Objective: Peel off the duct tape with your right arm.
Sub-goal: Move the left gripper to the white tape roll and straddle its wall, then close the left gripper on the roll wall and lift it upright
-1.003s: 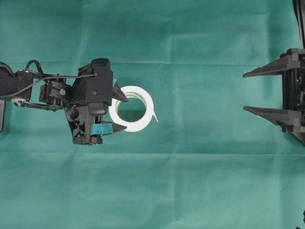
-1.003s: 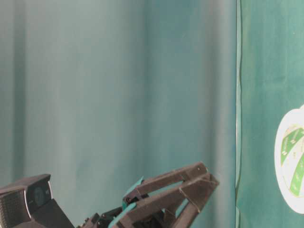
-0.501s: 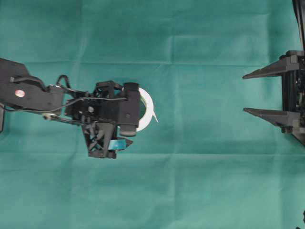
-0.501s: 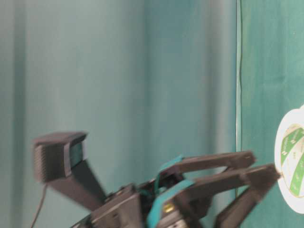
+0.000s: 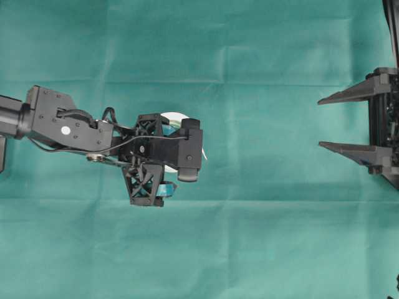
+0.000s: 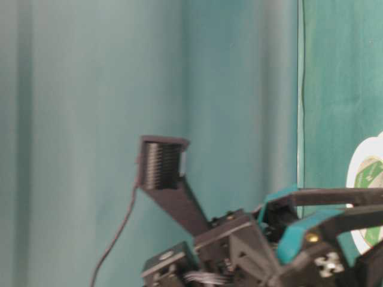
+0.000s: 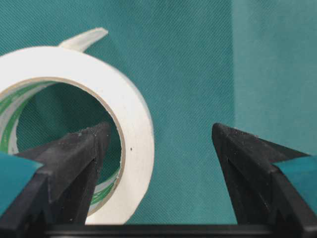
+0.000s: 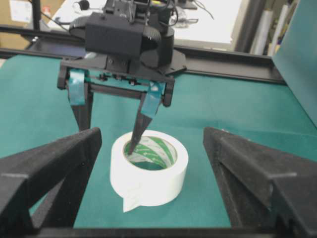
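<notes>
Since a second ago, my left pincer [image 5: 163, 156] has been sliding forward and is now hanging over the duct tape [image 5: 176, 117], hiding most of the roll in the overhead view. The roll is lying flat on the green bench [image 5: 262, 237], a little left of centre, its loose tab [image 8: 130, 202] pointing toward my right arm at three o'clock. In the right wrist view the tape [image 8: 148, 168] is showing whole, with one finger [image 8: 142, 125] of the left pincer [image 8: 111, 126] dipping into the green-striped core while the other is standing outside the wall at nine o'clock. That pincer [image 7: 158, 148] is spread wide, straddling one side of the ring [image 7: 124, 104] and gripping nothing. My right pincer [image 5: 340, 121] is waiting well apart at the three o'clock edge, its two pointed fingers parted and empty, aimed at the roll [image 6: 366, 179].
</notes>
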`<state>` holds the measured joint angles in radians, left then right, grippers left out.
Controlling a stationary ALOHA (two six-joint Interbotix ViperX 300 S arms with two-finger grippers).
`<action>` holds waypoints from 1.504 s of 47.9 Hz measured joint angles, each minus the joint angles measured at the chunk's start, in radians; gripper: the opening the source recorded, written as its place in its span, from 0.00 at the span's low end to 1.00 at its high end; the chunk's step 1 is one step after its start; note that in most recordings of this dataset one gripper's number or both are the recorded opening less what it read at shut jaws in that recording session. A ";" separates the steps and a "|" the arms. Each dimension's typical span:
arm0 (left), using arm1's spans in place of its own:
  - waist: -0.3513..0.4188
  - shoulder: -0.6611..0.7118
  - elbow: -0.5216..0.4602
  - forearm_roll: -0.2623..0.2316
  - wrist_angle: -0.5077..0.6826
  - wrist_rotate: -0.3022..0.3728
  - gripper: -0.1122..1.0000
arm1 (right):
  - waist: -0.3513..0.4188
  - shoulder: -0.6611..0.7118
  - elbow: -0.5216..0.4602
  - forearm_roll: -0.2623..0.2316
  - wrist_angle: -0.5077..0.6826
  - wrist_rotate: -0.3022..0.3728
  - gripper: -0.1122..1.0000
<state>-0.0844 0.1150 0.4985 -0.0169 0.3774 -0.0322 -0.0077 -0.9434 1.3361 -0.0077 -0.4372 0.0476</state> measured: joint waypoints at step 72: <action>-0.006 0.041 -0.017 -0.005 0.080 0.002 0.28 | 0.000 -0.006 0.018 0.000 -0.005 0.000 0.74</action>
<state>-0.0905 0.1565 0.4817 -0.0215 0.4571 -0.0307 -0.0077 -0.9495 1.3545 -0.0077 -0.4418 0.0476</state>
